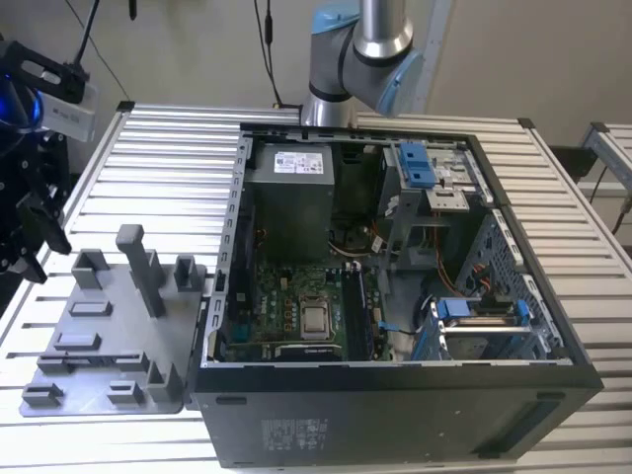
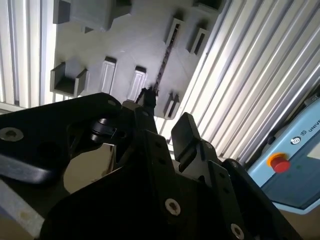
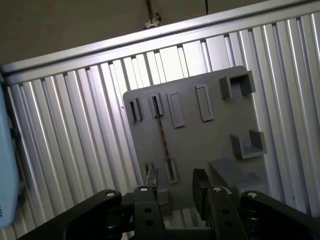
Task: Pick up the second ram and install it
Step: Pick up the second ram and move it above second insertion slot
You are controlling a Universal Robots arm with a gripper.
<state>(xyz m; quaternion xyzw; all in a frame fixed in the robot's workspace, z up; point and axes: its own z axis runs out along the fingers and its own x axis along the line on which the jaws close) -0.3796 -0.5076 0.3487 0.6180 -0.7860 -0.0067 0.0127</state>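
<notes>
Black fingers (image 3: 200,184) of the end effector (image 3: 176,186) sit closest to the lens in both wrist views; they stand spread, with open air between them and nothing pinched. Beyond the fingertips lies the grey fixture plate (image 3: 215,145); the end effector hangs over it without touching it. The second ram (image 3: 162,136) stands on its long edge in that plate, seen edge-on as a thin dark line; each of its ends rests in a small grey slot block (image 3: 171,170), and a matching pair of blocks stands just beside it. In the second wrist view the same dark line (image 2: 164,62) runs away from one fingertip across the plate. Larger U-shaped blocks (image 3: 248,144) rise elsewhere on the plate, well apart from the stick.

The plate lies on the desk (image 1: 168,148) (a surface of ribbed metal slats); in the exterior view it sits at nine o'clock from the open computer case (image 1: 395,425), on the exterior view's left and just beside the case wall. Inside the case, the green motherboard (image 1: 281,296) lies flat, with the processor socket (image 1: 316,318) near its middle; the grey power supply (image 1: 291,197) sits at twelve o'clock from the socket. The arm (image 1: 360,44) rises at twelve o'clock from the case, past its far wall. A pale blue box (image 2: 300,145) with a red button (image 2: 280,162) shows beyond the desk's edge in the second wrist view.
</notes>
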